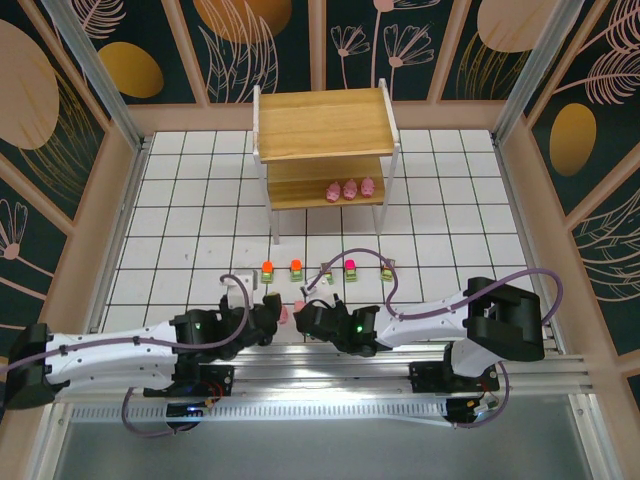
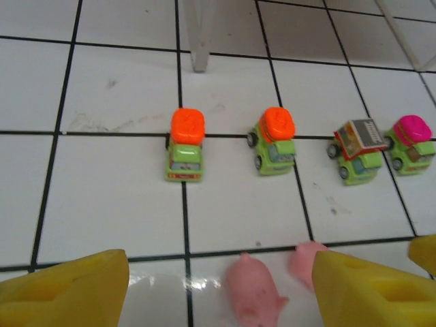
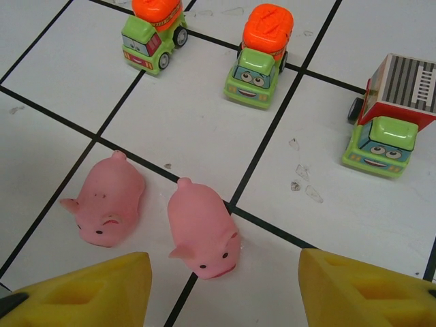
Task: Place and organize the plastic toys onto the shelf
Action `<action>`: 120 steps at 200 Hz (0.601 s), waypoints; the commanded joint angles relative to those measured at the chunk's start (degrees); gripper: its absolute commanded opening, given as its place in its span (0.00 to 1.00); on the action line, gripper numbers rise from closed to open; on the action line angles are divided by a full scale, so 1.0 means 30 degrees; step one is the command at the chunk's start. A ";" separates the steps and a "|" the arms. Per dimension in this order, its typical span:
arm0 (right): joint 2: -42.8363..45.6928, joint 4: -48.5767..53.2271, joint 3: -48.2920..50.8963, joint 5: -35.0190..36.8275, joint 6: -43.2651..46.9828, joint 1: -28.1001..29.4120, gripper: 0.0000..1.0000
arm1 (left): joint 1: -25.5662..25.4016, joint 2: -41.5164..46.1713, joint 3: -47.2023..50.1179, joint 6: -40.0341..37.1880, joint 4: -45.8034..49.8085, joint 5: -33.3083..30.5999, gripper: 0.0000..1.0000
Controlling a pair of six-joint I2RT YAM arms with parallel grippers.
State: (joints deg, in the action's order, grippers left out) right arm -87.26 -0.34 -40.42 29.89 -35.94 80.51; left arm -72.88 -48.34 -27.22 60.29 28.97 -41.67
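Tiled tabletop (image 3: 204,122) — a pink pig (image 3: 203,228) lies just ahead of the right tool (image 3: 225,276), whose jaws stand spread — empty.

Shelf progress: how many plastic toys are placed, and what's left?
Done: three pink pigs stand on the shelf, lower tier. In hand: nothing; the left gripper and right gripper are open beside two pigs on the table. Left: those two pigs and five green trucks in a row.

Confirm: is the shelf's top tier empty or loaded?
Empty: the top tier shows bare wood. Three pink pigs sit on the lower tier.
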 commanded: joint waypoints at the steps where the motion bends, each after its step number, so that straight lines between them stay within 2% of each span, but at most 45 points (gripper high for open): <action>1: 0.0266 -0.0576 0.0152 -0.0050 0.0505 0.0021 0.61 | 0.1674 0.0028 0.0643 -0.3662 -0.2220 0.2042 0.72; 35: -0.0489 -0.0751 -0.0136 -0.0513 0.1095 -0.0037 0.61 | 0.3384 -0.0450 0.1326 -0.5239 -0.3923 0.4632 0.74; 71: -0.1420 -0.0708 -0.0469 -0.0763 0.1859 -0.0187 0.61 | 0.3552 -0.0762 0.1975 -0.5445 -0.4642 0.6143 0.74; 120: -0.1629 -0.0994 -0.0576 -0.1249 0.3320 -0.0704 0.60 | 0.3552 -0.0790 0.2336 -0.5627 -0.4940 0.6832 0.75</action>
State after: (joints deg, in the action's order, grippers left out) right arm -91.66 -1.83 -40.53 26.72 -29.30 79.13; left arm -62.52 -50.41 -20.53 44.95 16.03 -22.98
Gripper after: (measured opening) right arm 0.608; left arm 0.749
